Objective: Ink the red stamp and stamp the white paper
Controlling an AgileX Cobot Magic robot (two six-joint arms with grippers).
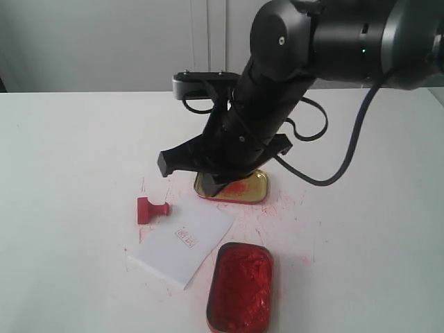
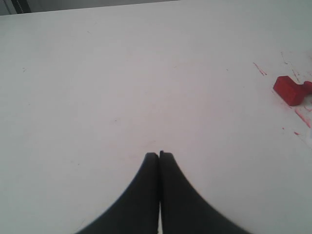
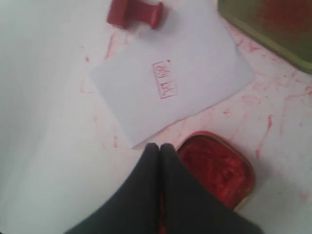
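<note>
On my left wrist feed the left gripper [image 2: 159, 155] has its fingers pressed together with nothing between them, over bare white table [image 2: 97, 97]. The right gripper [image 3: 159, 146] is also closed tight and holds nothing. Its tips hang above the spot where the white paper [image 3: 170, 87] edge meets the rim of the open ink tin [image 3: 217, 168]; I cannot tell whether they touch either one.

The red stamp [image 1: 151, 209] lies on its side on the table, just beside the paper's far corner, free of both grippers. The paper carries a small red square print [image 3: 164, 79], too blurred for me to read.

From the outside camera, the right arm covers much of the gold lid [image 1: 243, 189] behind the paper. The right wrist feed cuts off that lid and the top of the stamp, and the left wrist feed clips the stamp's handle at the frame edge. Red smears dot the table around the paper.
</note>
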